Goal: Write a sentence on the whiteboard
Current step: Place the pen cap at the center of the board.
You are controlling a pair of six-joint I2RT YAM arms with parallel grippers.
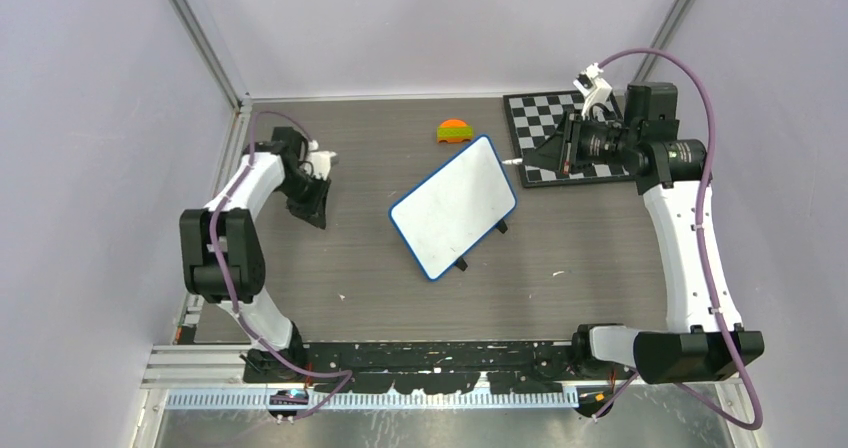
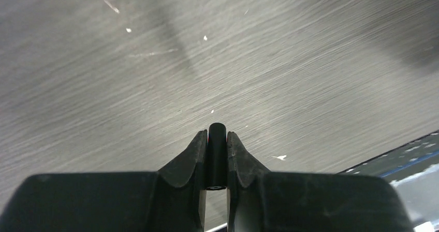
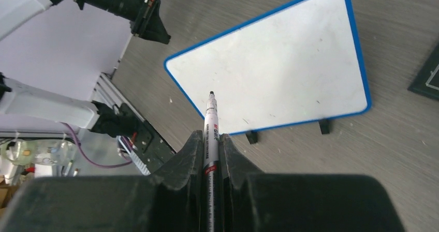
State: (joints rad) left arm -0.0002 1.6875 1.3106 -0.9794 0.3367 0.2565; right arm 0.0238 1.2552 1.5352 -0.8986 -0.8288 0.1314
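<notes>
Board: the small rectangular whiteboard with a blue rounded rim point(image 1: 455, 206) stands on little black feet at the centre of the top view, turned diagonally. I see no writing on it.
Pen: a slim white marker with a black tip point(image 3: 210, 115), nib bare, aimed at the whiteboard's lower-left edge in the right wrist view.
Holding it: my right claw point(image 3: 209, 139) is clamped on the marker's barrel, over the black-and-white checkered board point(image 1: 560, 128) at upper right of the top view.
Other side: my left claw point(image 2: 217, 139) is pinched on a short black cylinder, probably the cap, over the grey wood-grain table point(image 2: 259, 61) at left.
Risk, slide: nothing pins the whiteboard, so I judge a firm stroke could skate or tip it.
Risk, slip: only narrow fingertips hold the marker, so contact pressure could push it back or swivel it.
Board versus claw: apart. The whiteboard's upper-right corner lies near the nib, left of it, not touching.
</notes>
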